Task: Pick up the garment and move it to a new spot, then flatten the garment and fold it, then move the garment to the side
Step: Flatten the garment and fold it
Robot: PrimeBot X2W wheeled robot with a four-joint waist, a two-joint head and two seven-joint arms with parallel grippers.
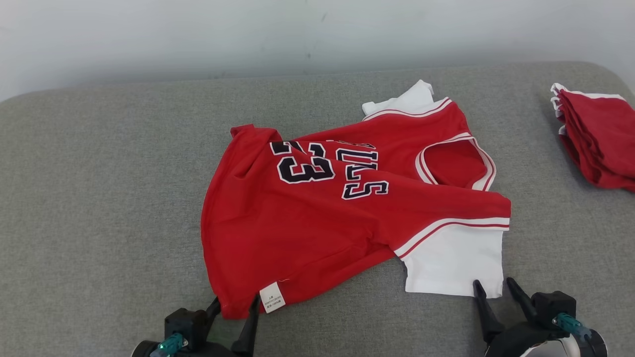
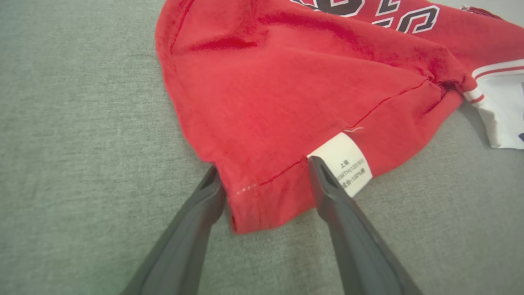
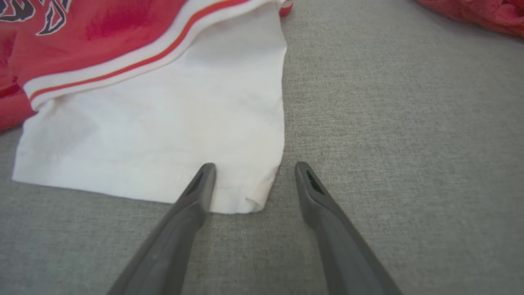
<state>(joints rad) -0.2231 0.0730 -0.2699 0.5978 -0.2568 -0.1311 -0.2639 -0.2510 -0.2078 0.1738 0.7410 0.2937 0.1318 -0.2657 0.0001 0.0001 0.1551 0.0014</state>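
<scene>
The garment (image 1: 317,218) is a red jersey with white sleeves and dark lettering, lying spread but creased on the grey cushion (image 1: 99,198). My left gripper (image 1: 237,299) stands open at the near left, its fingers either side of the red hem corner (image 2: 262,196) beside a white care label (image 2: 348,162). At the near right my right gripper (image 1: 493,285) is also open, straddling the corner of the white sleeve (image 3: 245,192). The sleeve (image 1: 454,263) lies flat, and the left finger (image 3: 196,192) overlaps its edge.
A stack of folded red and white garments (image 1: 595,139) sits at the far right edge of the cushion. A pale wall (image 1: 297,34) runs behind the cushion. Bare grey fabric stretches to the left of the jersey.
</scene>
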